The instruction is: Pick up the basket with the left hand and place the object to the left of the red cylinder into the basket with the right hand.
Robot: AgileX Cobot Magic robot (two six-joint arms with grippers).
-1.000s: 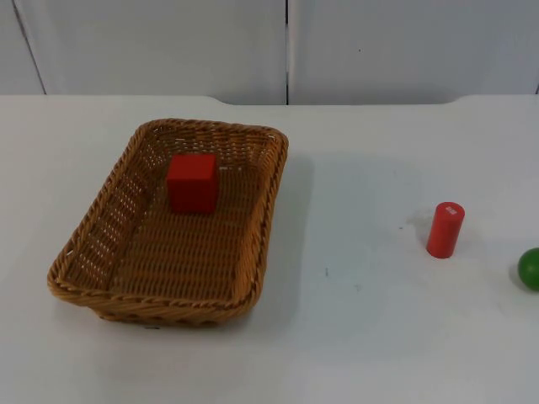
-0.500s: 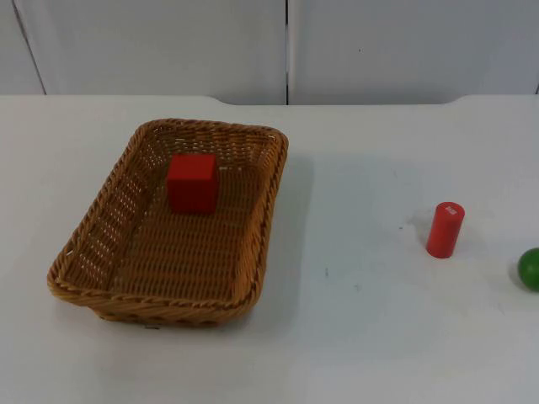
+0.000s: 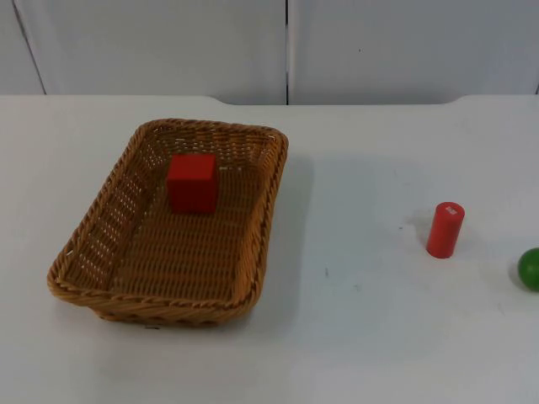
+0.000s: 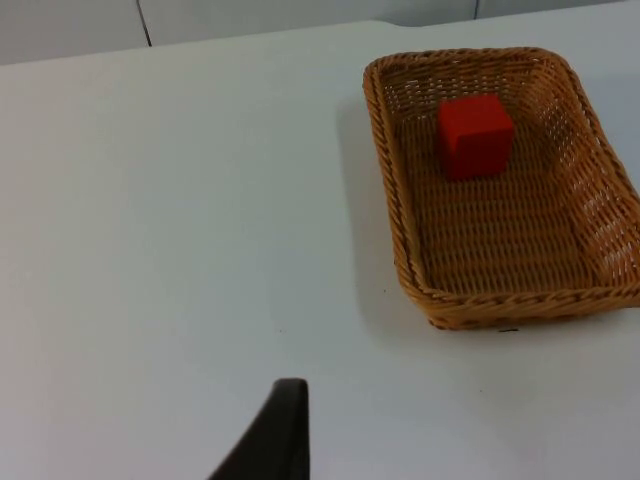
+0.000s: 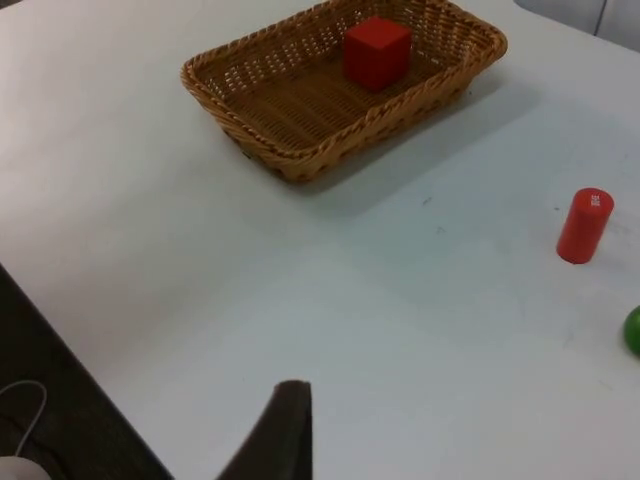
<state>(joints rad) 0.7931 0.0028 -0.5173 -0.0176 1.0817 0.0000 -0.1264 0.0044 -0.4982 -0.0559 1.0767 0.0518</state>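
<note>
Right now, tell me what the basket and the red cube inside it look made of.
Basket: woven wicker or rattan, tan-brown, with visible braided strands and an open-weave wall. Red cube: smooth, evenly painted, matte faces with crisp edges; probably painted wood or plastic, which one cannot be told.

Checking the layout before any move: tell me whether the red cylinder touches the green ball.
Apart. The top view shows bare white table between the red cylinder and the green ball.

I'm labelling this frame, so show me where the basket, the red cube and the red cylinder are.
basket (image 3: pixel 97 305): top view, on its near woven rim.
red cube (image 3: pixel 192 192): top view, on its front face, inside the basket.
red cylinder (image 3: pixel 444 232): top view, on its upright side.
</note>
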